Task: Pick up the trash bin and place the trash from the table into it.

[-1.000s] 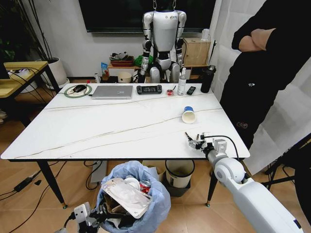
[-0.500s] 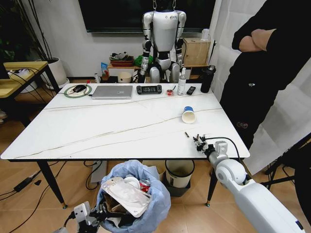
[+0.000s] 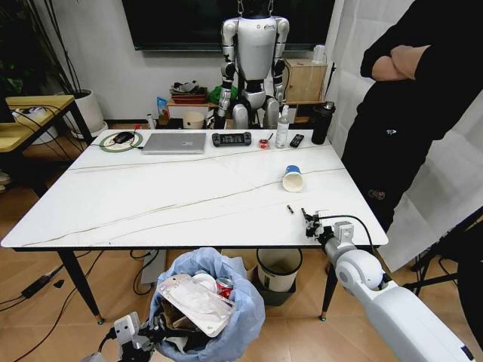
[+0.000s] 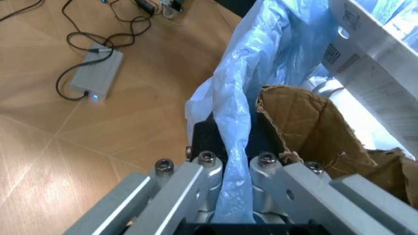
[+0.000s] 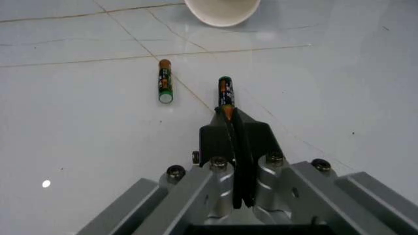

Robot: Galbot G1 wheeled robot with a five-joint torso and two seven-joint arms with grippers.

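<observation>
The trash bin (image 3: pixel 207 305), lined with a bulging light-blue bag, stands on the floor below the table's (image 3: pixel 151 196) front edge. It holds brown cardboard (image 4: pixel 307 132), a clear packet (image 3: pixel 198 303) and a red drink can (image 3: pixel 225 287). My left gripper (image 3: pixel 157 332) is shut on the bag's rim (image 4: pixel 234 142) at the bin's left side. My right gripper (image 3: pixel 307 221), low over the table's front right, is shut on a small battery (image 5: pixel 224 92). A second battery (image 5: pixel 164 81) lies loose on the marble (image 3: pixel 290 209). A blue-white paper cup (image 3: pixel 293 178) lies on its side beyond them.
A silver laptop (image 3: pixel 174 142), black controller (image 3: pixel 231 139), remote (image 3: pixel 296 140), clear bottle (image 3: pixel 282 127) and dark flask (image 3: pixel 322 123) line the far edge. A cream bin (image 3: pixel 278 270) sits under the table. A person (image 3: pixel 407 113) stands at the right side. Cables and a power brick (image 4: pixel 97 73) lie on the floor.
My right gripper has closed on one battery, and the other battery now lies clear of it on the table. The left gripper and bin have not moved.
</observation>
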